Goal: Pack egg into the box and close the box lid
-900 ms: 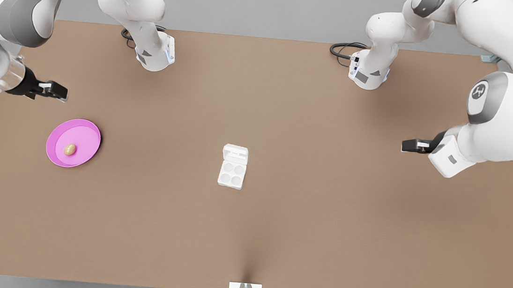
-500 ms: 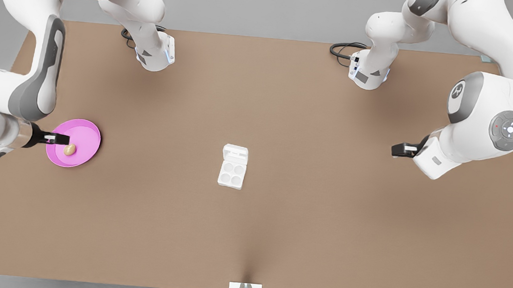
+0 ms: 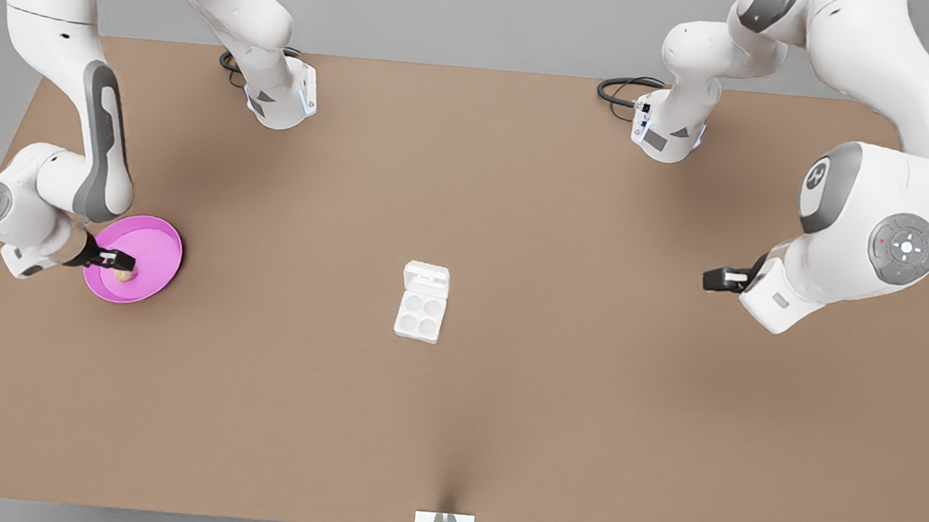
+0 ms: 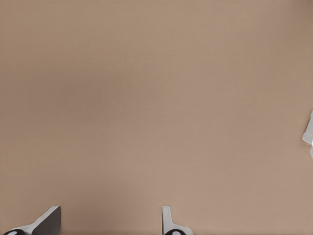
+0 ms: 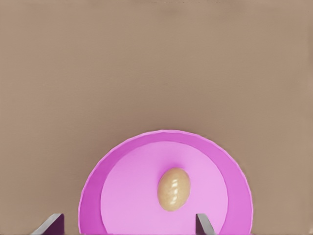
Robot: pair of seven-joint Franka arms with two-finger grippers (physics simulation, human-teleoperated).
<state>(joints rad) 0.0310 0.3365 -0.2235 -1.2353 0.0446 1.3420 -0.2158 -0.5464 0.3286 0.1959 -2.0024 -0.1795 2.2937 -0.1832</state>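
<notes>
**A:** Front view: right hand just dropped from beside the pink plate to well above the egg, fingers spread.

**B:** Grab's next then. Left hand, also spread, waits well off the open box.

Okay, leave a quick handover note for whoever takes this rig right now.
Right gripper: open, well above the egg on the pink plate, at the front view's left. Nothing gripped.
Left gripper: open, waiting above bare table at the front view's right.
Box: mid-table, lid open, all four cups empty.
Done: nothing packed.
Left: grip egg, set it in a cup, close lid.
</notes>
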